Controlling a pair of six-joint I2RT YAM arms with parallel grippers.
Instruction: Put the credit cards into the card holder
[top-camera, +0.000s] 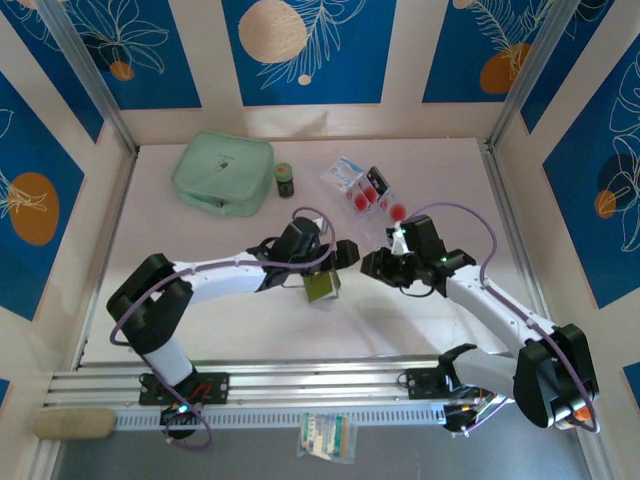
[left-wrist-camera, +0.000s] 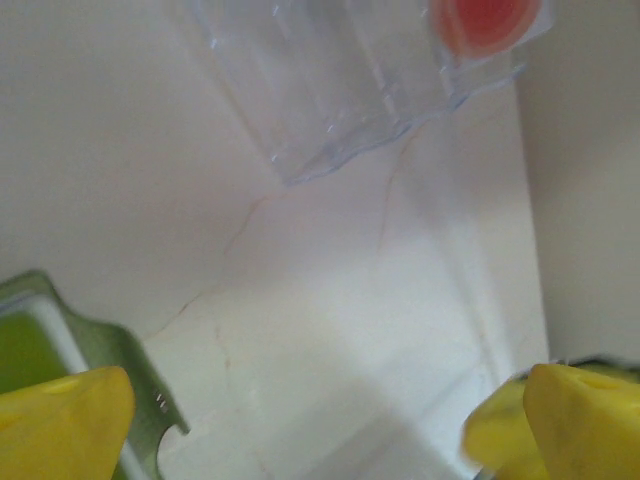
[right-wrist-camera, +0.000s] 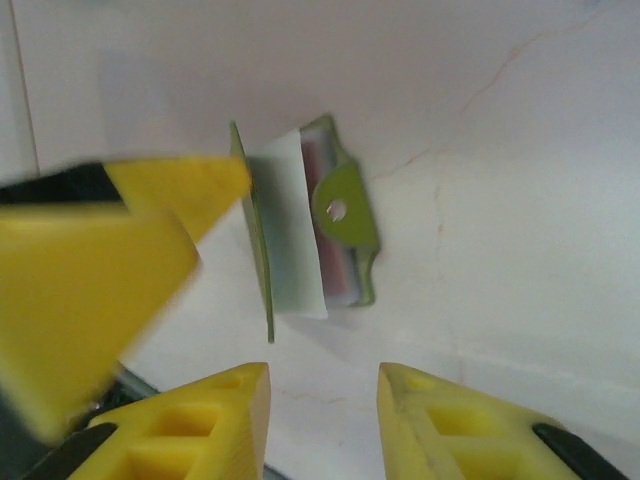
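Card holder (right-wrist-camera: 345, 215) just ahead of right gripper (right-wrist-camera: 325, 425), beside left gripper (left-wrist-camera: 310, 430), left spread apart, right closing

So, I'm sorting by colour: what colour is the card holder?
The card holder is olive green; best in the right wrist view.

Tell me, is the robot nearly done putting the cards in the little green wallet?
Not nearly. The card holder is open, with something reddish in a sleeve, maybe one card. In hand: nothing; the left claw is open with a finger by the flap, the right claw closing and empty in front. Left to do: the credit cards sit in a clear plastic holder at the back of the table.
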